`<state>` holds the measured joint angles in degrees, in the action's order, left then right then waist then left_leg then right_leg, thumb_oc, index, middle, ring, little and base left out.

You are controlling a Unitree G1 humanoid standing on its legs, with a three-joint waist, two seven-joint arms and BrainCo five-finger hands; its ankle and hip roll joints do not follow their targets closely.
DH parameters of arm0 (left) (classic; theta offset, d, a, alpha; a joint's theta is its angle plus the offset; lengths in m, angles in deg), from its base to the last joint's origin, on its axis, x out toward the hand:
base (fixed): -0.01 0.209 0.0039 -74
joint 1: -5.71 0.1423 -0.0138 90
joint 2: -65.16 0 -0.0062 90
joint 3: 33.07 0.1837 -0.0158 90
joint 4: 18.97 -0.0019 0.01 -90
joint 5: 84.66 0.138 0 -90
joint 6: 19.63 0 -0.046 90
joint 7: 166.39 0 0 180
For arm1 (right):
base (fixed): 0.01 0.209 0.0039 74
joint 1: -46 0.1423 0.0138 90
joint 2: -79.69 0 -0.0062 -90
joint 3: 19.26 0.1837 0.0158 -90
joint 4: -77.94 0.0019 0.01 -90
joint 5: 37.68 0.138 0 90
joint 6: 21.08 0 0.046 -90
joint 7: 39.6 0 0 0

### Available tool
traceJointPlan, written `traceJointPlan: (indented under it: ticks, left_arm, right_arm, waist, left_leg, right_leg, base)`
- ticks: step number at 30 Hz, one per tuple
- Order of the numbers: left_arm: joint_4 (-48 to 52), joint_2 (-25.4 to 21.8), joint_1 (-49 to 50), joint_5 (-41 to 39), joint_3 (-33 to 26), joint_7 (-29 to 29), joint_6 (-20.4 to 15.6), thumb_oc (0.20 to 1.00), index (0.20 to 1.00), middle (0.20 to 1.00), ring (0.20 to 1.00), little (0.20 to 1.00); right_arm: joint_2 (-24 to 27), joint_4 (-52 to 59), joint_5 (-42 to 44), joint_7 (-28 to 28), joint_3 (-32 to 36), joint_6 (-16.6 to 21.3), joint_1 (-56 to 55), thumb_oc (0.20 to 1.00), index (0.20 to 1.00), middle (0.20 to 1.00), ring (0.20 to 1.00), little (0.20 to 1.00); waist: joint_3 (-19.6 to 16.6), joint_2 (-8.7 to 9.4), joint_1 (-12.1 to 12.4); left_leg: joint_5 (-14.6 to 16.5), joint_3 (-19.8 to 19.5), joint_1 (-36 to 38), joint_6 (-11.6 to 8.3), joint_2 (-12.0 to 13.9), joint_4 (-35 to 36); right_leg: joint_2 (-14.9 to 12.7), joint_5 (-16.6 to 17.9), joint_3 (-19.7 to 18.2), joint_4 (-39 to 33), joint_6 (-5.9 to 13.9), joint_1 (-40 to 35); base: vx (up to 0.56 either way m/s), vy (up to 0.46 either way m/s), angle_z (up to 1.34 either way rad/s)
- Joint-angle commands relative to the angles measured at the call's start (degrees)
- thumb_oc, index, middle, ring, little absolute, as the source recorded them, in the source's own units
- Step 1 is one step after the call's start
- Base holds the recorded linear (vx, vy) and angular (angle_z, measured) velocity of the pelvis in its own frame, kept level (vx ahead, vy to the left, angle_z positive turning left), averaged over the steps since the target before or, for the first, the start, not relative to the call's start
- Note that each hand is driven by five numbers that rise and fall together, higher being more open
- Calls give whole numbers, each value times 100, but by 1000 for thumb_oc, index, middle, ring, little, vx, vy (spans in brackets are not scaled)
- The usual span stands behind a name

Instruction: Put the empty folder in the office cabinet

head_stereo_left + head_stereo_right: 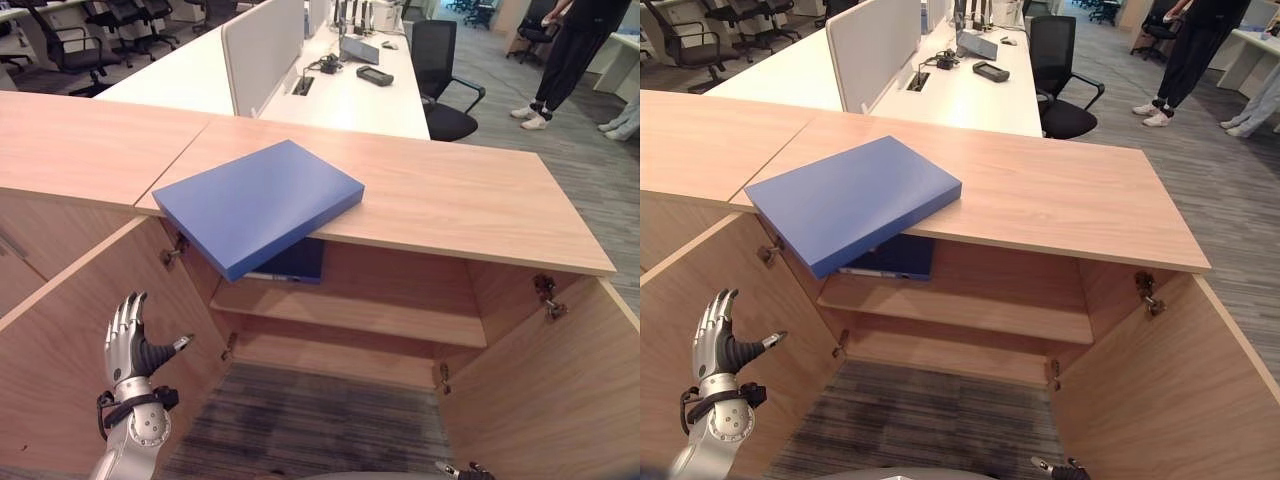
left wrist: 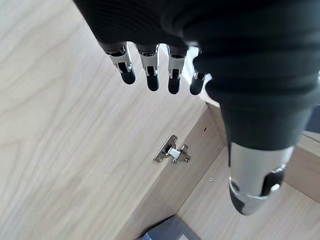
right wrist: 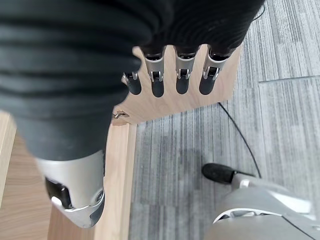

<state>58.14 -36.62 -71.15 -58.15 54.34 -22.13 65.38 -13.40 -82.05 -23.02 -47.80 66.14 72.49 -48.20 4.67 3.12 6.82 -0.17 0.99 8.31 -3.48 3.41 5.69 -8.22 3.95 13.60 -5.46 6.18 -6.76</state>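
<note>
While both doors stand open, blue folder [image 1: 258, 203] lies on cabinet [image 1: 470, 190] top, one corner overhanging — untouched. Left hand [image 1: 128, 345] low by left door, fingers straight; right hand [image 3: 170, 75] likewise relaxed.

**Where things sit on and in the cabinet**

You see the folder [image 1: 258, 205] lying flat on top of the cabinet [image 1: 470, 195], near its front left corner. One corner of the folder sticks out past the front edge. Both doors stand open: the left door [image 1: 70, 360] on the left, the right door [image 1: 560, 385] on the right. Inside, a second folder [image 1: 295, 262] rests on the shelf [image 1: 380, 318], at its left end, right under the first one. Your left hand [image 1: 128, 345] is up in front of the left door. Desks [image 1: 340, 95] and chairs [image 1: 445, 85] stand behind the cabinet.
</note>
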Motion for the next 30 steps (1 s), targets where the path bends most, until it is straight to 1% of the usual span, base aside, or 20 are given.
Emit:
traceJointPlan:
  ticks: [1, 3, 7, 10, 16, 17, 20, 30]
  left_arm:
    - [437, -300, -344, 416, -451, -314, -87, 1000, 1000, 1000, 1000, 1000]
    - [471, -347, -347, 489, -462, -318, -64, 1000, 1000, 1000, 1000, 1000]
    - [612, -807, -474, 957, -370, -236, 3, 1000, 1000, 1000, 1000, 1000]
    - [638, -998, -518, 1150, -331, -214, 46, 1000, 1000, 1000, 1000, 1000]
    - [762, -1264, -641, 1372, -238, -161, 8, 1000, 1000, 1000, 1000, 1000]
    - [816, -1374, -705, 1458, -195, -129, -8, 1000, 1000, 1000, 1000, 1000]
    - [842, -1428, -727, 1496, -185, -120, -10, 1000, 1000, 1000, 1000, 1000]
    - [981, -1997, -994, 1764, 43, 56, -84, 1000, 1000, 1000, 1000, 1000]
  right_arm:
    - [82, -138, 127, -135, -58, 117, 354, 1000, 1000, 1000, 1000, 1000]
    - [86, -134, 127, -128, -65, 113, 348, 1000, 1000, 1000, 1000, 1000]
    - [127, -159, 135, -55, -84, 107, 298, 1000, 1000, 1000, 1000, 1000]
    - [134, -133, 147, -28, -90, 118, 291, 1000, 1000, 1000, 1000, 1000]
    - [138, -159, 127, 27, -131, 122, 270, 1000, 1000, 1000, 1000, 1000]
    - [146, -159, 106, 48, -135, 124, 270, 1000, 1000, 1000, 1000, 1000]
    - [141, -161, 97, 56, -141, 122, 268, 1000, 1000, 1000, 1000, 1000]
    - [146, -208, 76, 77, -155, 152, 270, 1000, 1000, 1000, 1000, 1000]
  waist:
    - [174, -46, 8]
    - [176, -50, -4]
    - [171, -100, -48]
    - [173, -116, -74]
    - [176, -146, -123]
    - [172, -157, -143]
    - [168, -160, -150]
    - [135, -206, -241]
  left_leg:
    - [361, -227, -86, -238, 78, -69]
    - [358, -227, -85, -242, 80, -69]
    - [362, -231, -80, -256, 85, -69]
    - [365, -227, -77, -263, 90, -69]
    - [371, -212, -75, -267, 88, -69]
    - [371, -210, -73, -270, 85, -69]
    - [372, -209, -76, -272, 88, -69]
    - [397, -157, -52, -268, 86, -69]
  right_leg:
    - [15, -635, -30, 151, 357, -369]
    - [18, -637, -32, 153, 354, -365]
    - [33, -655, -45, 160, 354, -357]
    - [38, -661, -52, 162, 353, -359]
    - [56, -670, -69, 178, 353, -340]
    - [53, -667, -75, 178, 356, -333]
    - [54, -666, -80, 173, 356, -327]
    - [54, -660, -133, 156, 370, -325]
  base:
    - [0, 0, 0]
    - [0, 0, 0]
    - [0, 0, 0]
    - [0, 0, 0]
    - [0, 0, 0]
    - [0, 0, 0]
    - [0, 0, 0]
    - [0, 0, 0]
